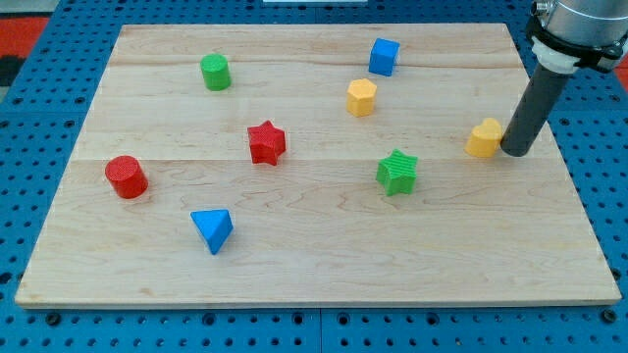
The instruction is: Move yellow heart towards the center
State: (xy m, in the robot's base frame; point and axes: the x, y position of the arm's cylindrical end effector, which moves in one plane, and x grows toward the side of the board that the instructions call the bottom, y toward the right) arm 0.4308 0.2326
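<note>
The yellow heart (484,138) lies near the board's right edge, at mid height. My tip (517,152) rests on the board just to the right of the heart, touching or nearly touching its right side. The dark rod rises from there toward the view's top right. A green star (397,172) lies to the left of the heart, nearer the board's middle.
A yellow hexagon block (361,97) and a blue cube (384,56) sit at upper middle. A red star (266,142) is left of centre. A green cylinder (215,72), a red cylinder (127,176) and a blue triangle (213,230) are on the left. The wooden board (314,265) sits on blue pegboard.
</note>
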